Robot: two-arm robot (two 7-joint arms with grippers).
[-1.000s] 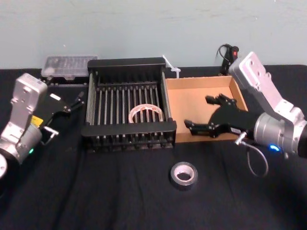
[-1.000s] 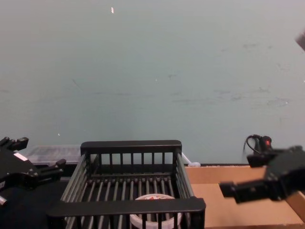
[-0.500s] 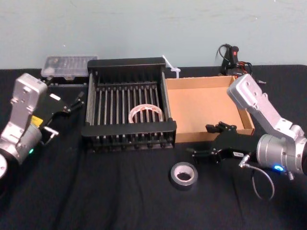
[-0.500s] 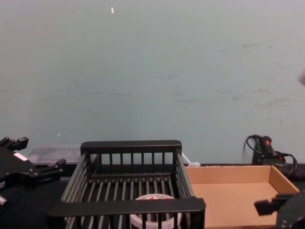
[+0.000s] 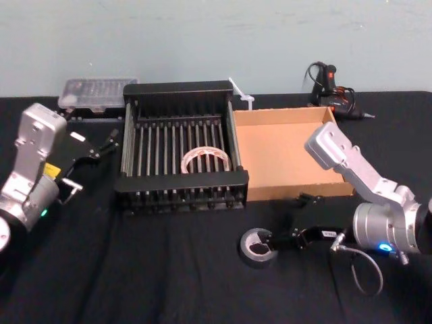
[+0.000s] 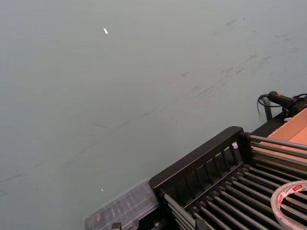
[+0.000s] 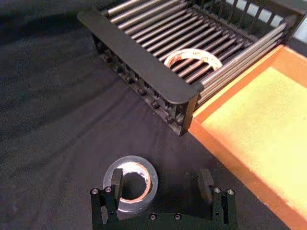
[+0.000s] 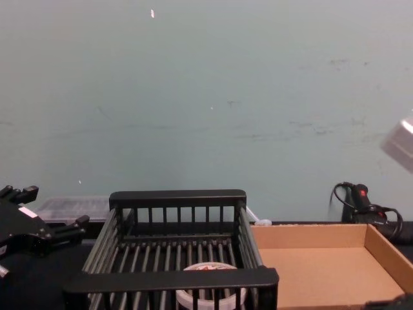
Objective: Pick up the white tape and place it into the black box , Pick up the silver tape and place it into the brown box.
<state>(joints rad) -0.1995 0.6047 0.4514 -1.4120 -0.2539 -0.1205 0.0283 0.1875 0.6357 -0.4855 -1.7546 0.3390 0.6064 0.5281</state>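
A black cloth covers the table [image 5: 135, 270], and behind it there's just a bare, pale blue-green wall [image 8: 206, 97] with a few scuffs. The black box [image 5: 182, 181] sits mid-table, with the white tape [image 5: 206, 160] lying flat on its barred floor, toward the near right corner. Pressed against its right side is the brown box [image 5: 283, 152], with nothing in it.

The silver tape [image 5: 258, 246] lies flat on the cloth in front of the two boxes, well clear of both. The right gripper [image 7: 160, 182] is still above it, coming down, reaching in from the right. Its fingers [image 7: 205, 184] are spread wide and grasp nothing. One is at the roll's rim, the other out beside it over the cloth. I cannot tell whether the finger at the rim touches the roll.

The left gripper [image 5: 91, 164] hangs off to the left of the black box, fingers released and holding nothing.

At the back edge lie a clear plastic case [image 5: 98, 91] and a black glue gun [image 5: 327, 81] with its cord.
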